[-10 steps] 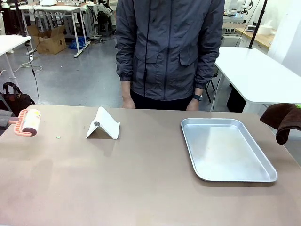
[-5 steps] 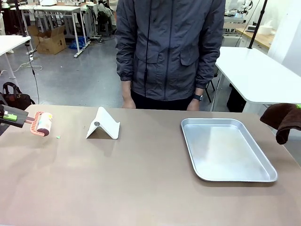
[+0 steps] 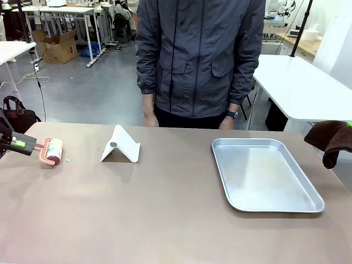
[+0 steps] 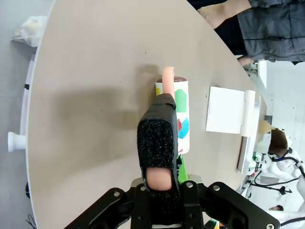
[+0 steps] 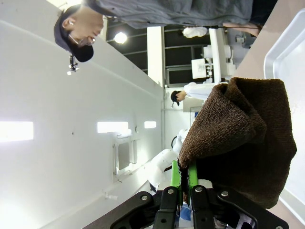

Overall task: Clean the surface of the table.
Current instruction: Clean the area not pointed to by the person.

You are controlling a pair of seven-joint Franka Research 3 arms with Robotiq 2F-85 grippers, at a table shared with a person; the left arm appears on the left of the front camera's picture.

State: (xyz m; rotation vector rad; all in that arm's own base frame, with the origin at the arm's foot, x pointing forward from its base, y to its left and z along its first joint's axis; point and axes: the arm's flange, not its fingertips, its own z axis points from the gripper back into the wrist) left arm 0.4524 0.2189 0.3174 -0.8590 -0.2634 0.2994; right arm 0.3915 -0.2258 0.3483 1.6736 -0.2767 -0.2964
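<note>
Roller (image 3: 53, 151) on table (image 3: 165, 220) left, stand (image 3: 121, 145) beside, tray (image 3: 264, 176) right, cloth (image 3: 331, 140) farther right, person (image 3: 198, 60) behind

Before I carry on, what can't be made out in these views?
Front view: green speck by the lint roller is too small to identify.
Front view: the right edge cuts off the brown cloth.
Right wrist view: that cloth covers the fingertips of the right pincer.
Left wrist view: near finger of the left pincer hides most of the roller's handle.

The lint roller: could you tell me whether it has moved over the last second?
Yes. The lint roller has come down toward the table and shifted toward picture right, ending nearer the white stand.
</note>
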